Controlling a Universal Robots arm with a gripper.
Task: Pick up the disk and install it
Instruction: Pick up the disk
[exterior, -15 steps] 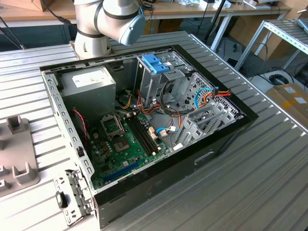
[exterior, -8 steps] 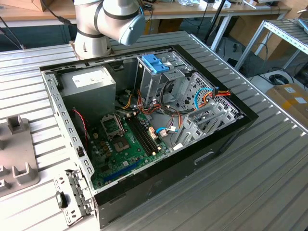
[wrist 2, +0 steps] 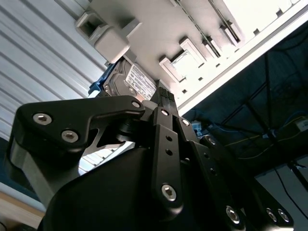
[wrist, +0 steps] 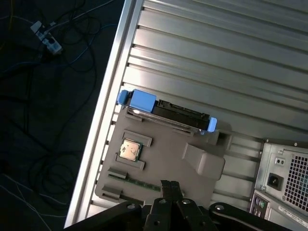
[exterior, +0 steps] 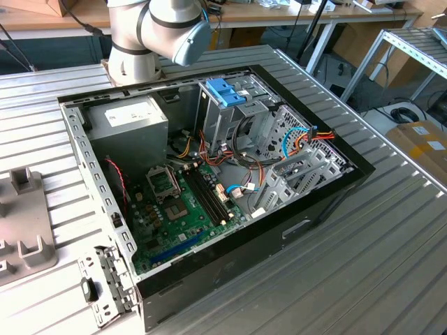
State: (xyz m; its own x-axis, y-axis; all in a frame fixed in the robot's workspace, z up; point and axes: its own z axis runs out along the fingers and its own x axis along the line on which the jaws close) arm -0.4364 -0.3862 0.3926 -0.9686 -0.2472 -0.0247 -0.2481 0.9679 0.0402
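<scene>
Claw (wrist: 169, 184) and disk (wrist: 168, 114) are apart in the first wrist view. The black fingertips are pressed together with nothing between them, and they hang over the near part of a grey moulded holder (wrist: 168, 154). The disk stands on its long edge in a slot along the holder's far side. Its dark body is upright, with a light blue bracket (wrist: 142, 101) capping one end and showing again at the other. A small square chip (wrist: 130, 150) lies in its own recess of the same holder, between the disk and the claw.

The holder sits on a ribbed metal worktop (wrist: 216, 57) near its edge, with dark floor and loose cables beyond. The rear panel of a computer case (wrist: 284, 173) is just beside the holder.

In the second wrist view the claw (wrist 2: 161, 89) tapers to a closed tip. Past it is the disk (wrist 2: 126, 81), its white label facing the camera.

In the exterior view the arm (exterior: 160, 28) rises behind the open computer case (exterior: 279, 230), which lies on the worktop (exterior: 363, 265). Inside the case are a grey power supply box (exterior: 129, 118), a green motherboard (exterior: 181, 209) and a bare blue caddy handle (exterior: 227, 92) on the drive bay. Part of the grey holder (exterior: 21, 230) shows at the exterior view's left.
</scene>
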